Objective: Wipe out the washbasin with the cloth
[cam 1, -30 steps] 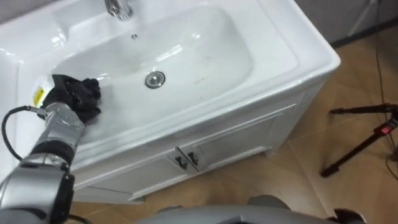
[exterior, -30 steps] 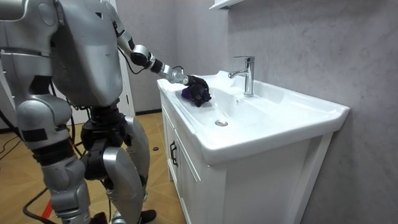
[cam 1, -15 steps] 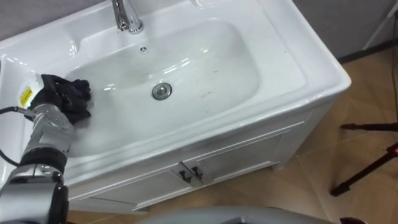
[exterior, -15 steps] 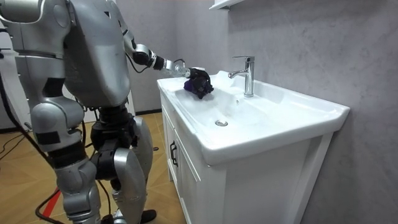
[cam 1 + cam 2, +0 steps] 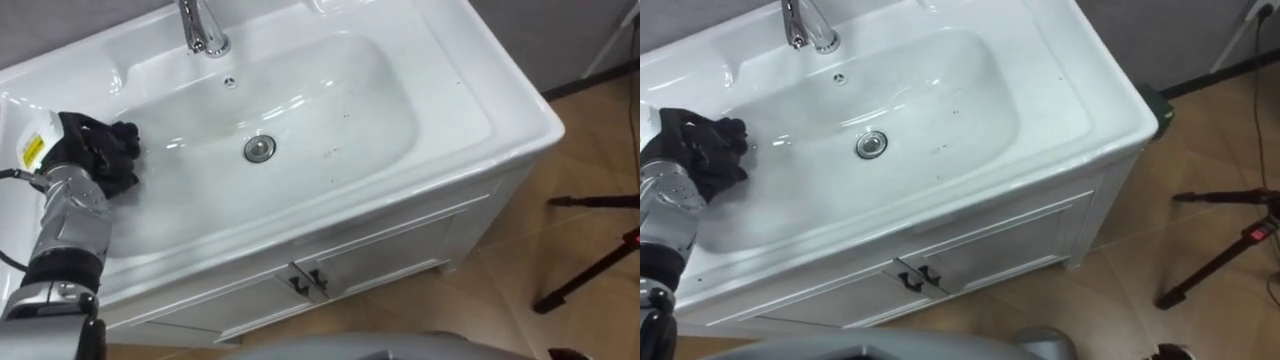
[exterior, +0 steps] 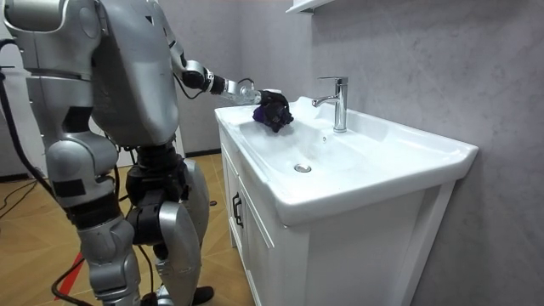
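The white basin (image 5: 330,100) lies below me, with a metal drain (image 5: 258,147) at its middle and a chrome tap (image 5: 200,25) at the back. My left hand (image 5: 70,150) is at the basin's left slope, fingers curled round a dark cloth (image 5: 115,150) held just over the white surface. The room view has the same cloth (image 6: 274,110) bunched under the left hand (image 6: 255,98) near the back left rim, short of the tap (image 6: 338,102). A few dark specks (image 5: 330,152) sit right of the drain.
A white cabinet with two dark door handles (image 5: 305,282) carries the basin. A black tripod (image 5: 590,270) stands on the wooden floor at the right. In the room view I stand at the cabinet's left end, with a grey wall behind the tap.
My left hand has lifted the cloth a little at the basin's left slope. The head camera shifted a little after the first frame.
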You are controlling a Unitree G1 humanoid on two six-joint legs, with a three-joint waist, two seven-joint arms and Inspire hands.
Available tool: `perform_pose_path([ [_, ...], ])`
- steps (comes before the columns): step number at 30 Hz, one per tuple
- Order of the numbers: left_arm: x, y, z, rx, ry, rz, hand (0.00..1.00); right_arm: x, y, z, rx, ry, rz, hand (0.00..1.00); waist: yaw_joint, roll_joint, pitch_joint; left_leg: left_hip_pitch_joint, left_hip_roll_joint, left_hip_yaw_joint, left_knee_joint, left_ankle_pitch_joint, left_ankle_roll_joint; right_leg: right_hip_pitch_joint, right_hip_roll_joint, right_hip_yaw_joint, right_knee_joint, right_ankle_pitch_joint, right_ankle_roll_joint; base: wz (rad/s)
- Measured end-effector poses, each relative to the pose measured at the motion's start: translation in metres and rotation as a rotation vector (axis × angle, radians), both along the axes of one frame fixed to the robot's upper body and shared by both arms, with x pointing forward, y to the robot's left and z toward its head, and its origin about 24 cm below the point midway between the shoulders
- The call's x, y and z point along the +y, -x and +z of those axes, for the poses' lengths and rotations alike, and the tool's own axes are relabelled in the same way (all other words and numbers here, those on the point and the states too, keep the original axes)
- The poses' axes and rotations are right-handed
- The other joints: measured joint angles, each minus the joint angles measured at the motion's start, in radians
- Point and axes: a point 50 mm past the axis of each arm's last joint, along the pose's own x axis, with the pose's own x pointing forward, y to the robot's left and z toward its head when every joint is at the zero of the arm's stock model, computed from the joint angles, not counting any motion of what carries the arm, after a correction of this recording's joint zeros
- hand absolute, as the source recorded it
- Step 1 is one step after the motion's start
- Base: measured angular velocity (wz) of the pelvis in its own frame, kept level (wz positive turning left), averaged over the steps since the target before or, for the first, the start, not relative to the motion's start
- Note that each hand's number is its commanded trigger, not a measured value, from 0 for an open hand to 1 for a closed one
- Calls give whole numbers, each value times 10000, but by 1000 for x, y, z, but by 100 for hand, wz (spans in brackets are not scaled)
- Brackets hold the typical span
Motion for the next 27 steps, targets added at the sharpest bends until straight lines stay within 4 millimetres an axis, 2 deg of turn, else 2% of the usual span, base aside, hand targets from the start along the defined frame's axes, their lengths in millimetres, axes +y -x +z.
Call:
perform_pose_path([
  [2,-6,-1,-3,173,-81,-329,100,0,1,0,47,3,-34,0,-63,37,-23,-19,-11,2,1,0,0,6,0,13,-144,28,39,0],
  [9,-30,-4,-15,975,-424,-1628,100,4,2,-2,398,-96,487,0,-684,85,-26,29,-106,82,-13,7,13,67,-73,64,-224,119,169,-1],
  [10,-36,-4,-18,1137,-248,-1812,100,4,2,-2,437,-133,466,0,-771,127,-55,31,-125,82,-14,8,15,89,-87,71,-271,143,194,-6],
  [14,-62,1,-35,1682,163,-2528,100,7,5,-3,584,-266,418,0,-1012,120,-34,74,-159,77,-28,8,18,132,-120,106,-283,194,239,-7],
  [16,-75,5,-44,2016,544,-2887,100,10,3,-4,536,-339,439,0,-1104,144,-33,45,-147,151,-31,7,19,31,-102,297,-247,199,238,-16],
  [22,-89,10,-54,2654,788,-3448,100,11,-4,-5,346,-357,538,0,-1526,114,9,39,-136,165,-35,7,18,-88,-70,530,-139,200,234,-11],
  [27,-96,10,-57,2683,926,-3534,100,12,-3,-5,414,-387,458,0,-1589,98,20,201,-141,215,-174,7,19,-61,-39,672,-126,207,246,-6],
])
